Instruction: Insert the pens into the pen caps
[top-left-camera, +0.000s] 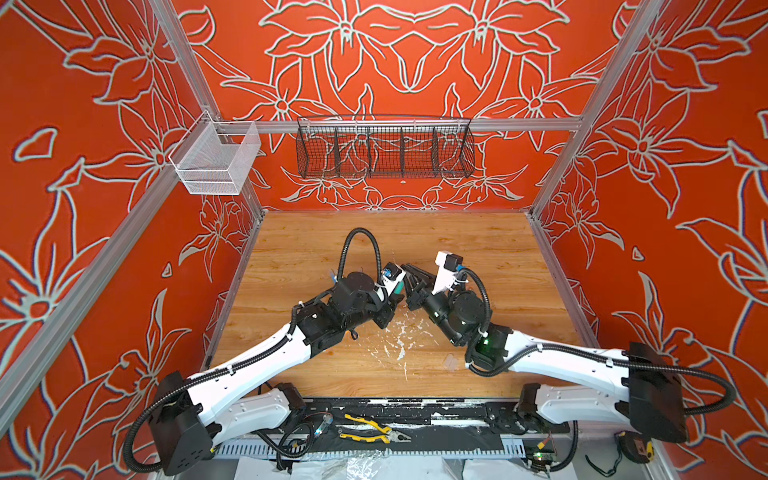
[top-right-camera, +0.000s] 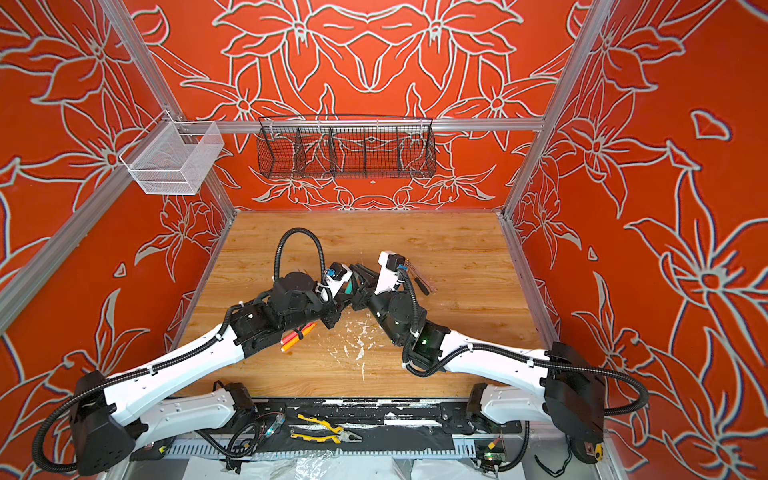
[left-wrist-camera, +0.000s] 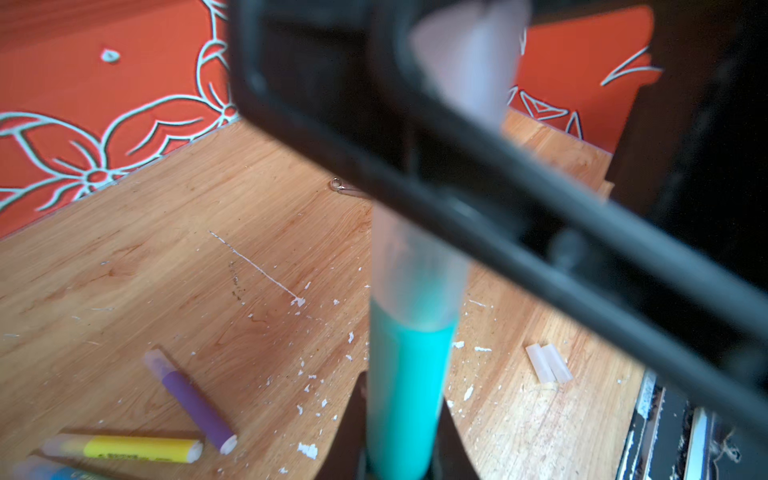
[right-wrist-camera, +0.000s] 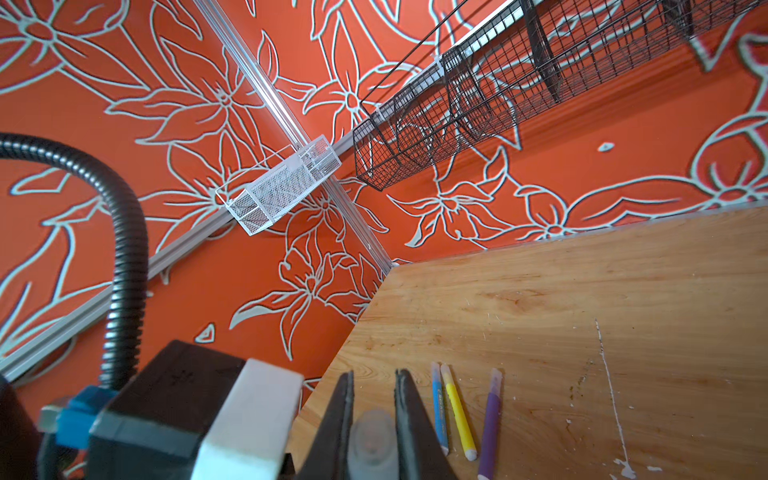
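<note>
Pens and caps are sitting on the wooden table (top-left-camera: 457, 241), and you are working one pair at the middle of the frame in both top views. Your left gripper (top-left-camera: 395, 297) is clamping the green pen (top-left-camera: 398, 288) firmly. Your right gripper (right-wrist-camera: 374, 386) is meeting it tip to tip, its two black fingers pinching a clear cap (right-wrist-camera: 374, 440). In the left wrist view this cap is sleeving the pen's end; you cannot tell whether it is fully seated.

The blue pen (right-wrist-camera: 438, 409), the yellow pen (right-wrist-camera: 457, 411) and the purple pen (right-wrist-camera: 490, 424) are lying close together on the wood, shown in the right wrist view. In a top view, left of centre, the pink-red pen (top-right-camera: 300, 331) and the orange pen (top-right-camera: 296, 341) are lying side by side against the left arm.

Two spare caps (left-wrist-camera: 548, 363) are lying side by side on the table, touching. A dark-handled tool (top-right-camera: 419, 282) is lying just right of the right gripper. Yellow-handled pliers (top-left-camera: 374, 430) are resting at bottom centre.
</note>
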